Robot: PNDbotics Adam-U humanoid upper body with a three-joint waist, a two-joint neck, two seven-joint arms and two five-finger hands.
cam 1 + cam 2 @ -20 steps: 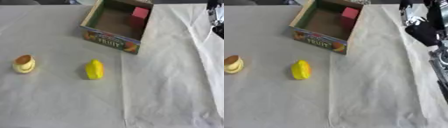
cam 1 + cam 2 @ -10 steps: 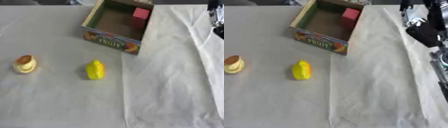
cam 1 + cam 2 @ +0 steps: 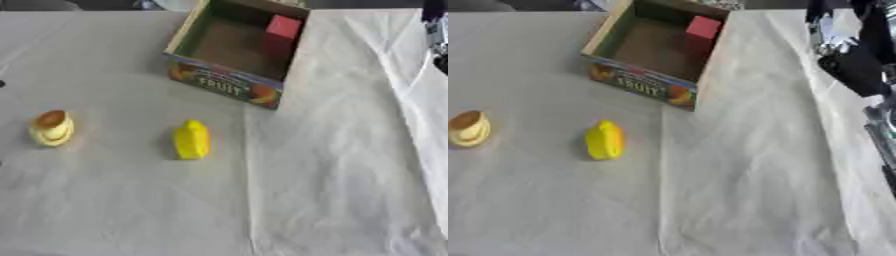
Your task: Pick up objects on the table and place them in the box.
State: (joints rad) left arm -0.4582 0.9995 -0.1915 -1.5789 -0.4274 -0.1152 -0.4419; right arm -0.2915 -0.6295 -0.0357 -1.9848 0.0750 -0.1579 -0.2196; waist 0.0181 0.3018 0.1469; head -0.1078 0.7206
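1. Now the bench (image 3: 332,200) is seen spread with a wrinkled white cloth, and three of the task's things are in view.
2. A cardboard box (image 3: 229,84) printed with fruit pictures and the word "FRUIT" is set at the far middle, open at the top and turned slightly askew.
3. A red block (image 3: 283,26) is seen inside the box, against its far right corner.
4. A yellow object (image 3: 192,139) is lying on the cloth just in front of the box, well apart from it.
5. A small cream-coloured object with a brown top (image 3: 51,128) is found to the left of the yellow one, near the left edge.
6. Dark robot parts (image 3: 855,55) are seen at the upper right edge, clear of everything on the bench; whether a hand is among them, and how its fingers are set, cannot be told.
7. Only the fingertips of the left hand are shown, at the left edge of the left eye view.
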